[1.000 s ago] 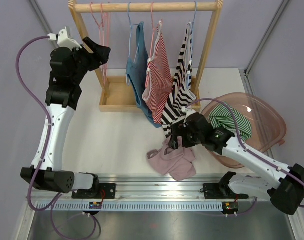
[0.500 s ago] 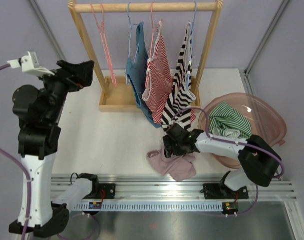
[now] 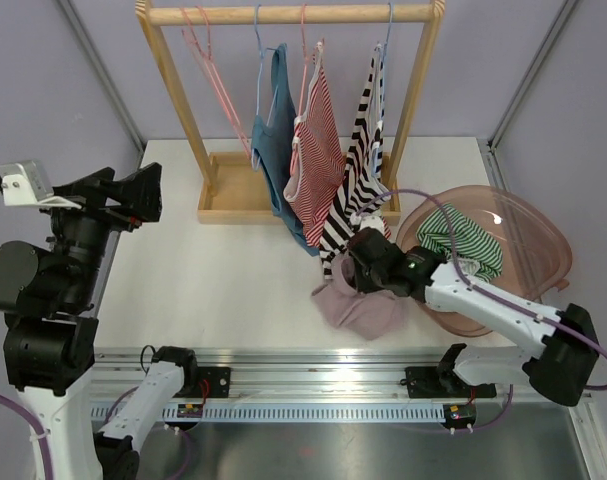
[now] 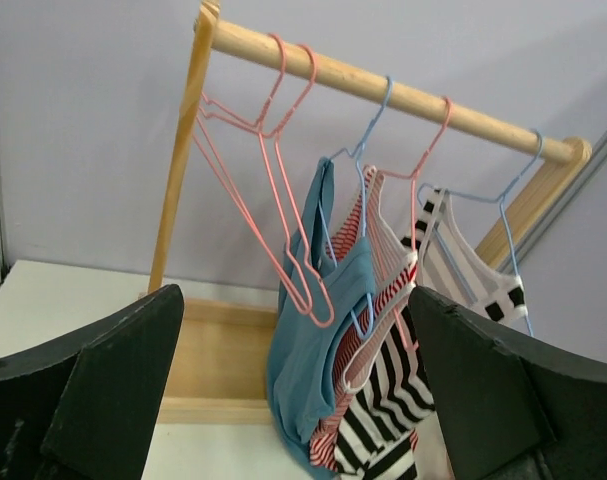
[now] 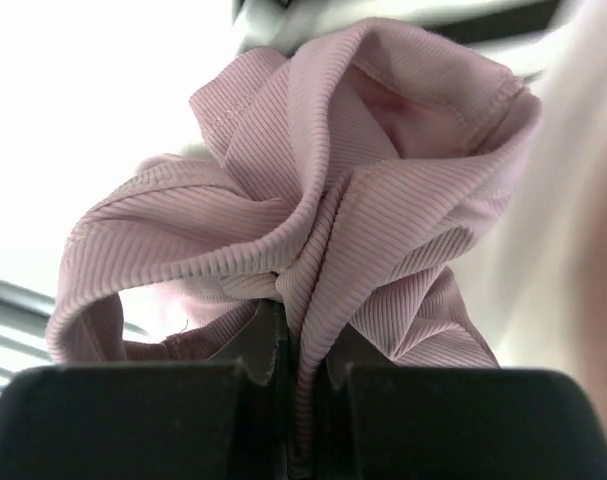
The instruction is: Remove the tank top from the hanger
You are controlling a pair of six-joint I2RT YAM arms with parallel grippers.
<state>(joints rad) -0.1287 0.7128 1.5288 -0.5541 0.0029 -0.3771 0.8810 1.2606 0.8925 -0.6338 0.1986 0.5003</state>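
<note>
The pink tank top (image 3: 365, 306) is off its hanger, bunched and held by my right gripper (image 3: 355, 266) at the table's front. In the right wrist view the ribbed pink tank top (image 5: 363, 180) is pinched between the jaws of my right gripper (image 5: 301, 370), which is shut on a fold. Two empty pink hangers (image 3: 211, 75) hang at the left end of the rail (image 3: 283, 14); the left wrist view also shows the hangers (image 4: 283, 200). My left gripper (image 3: 133, 195) stands open and empty at the far left, facing the rack (image 4: 295, 385).
Blue (image 3: 273, 140), red-striped (image 3: 318, 150) and black-and-white striped (image 3: 363, 170) tops hang on the wooden rack. A pink basket (image 3: 543, 230) at the right holds a green-striped garment (image 3: 463, 240). The rack's base (image 3: 233, 190) sits at the back of the table.
My right gripper closed on the pink tank top. My left arm drew back from the rack to the far left, jaws open.
</note>
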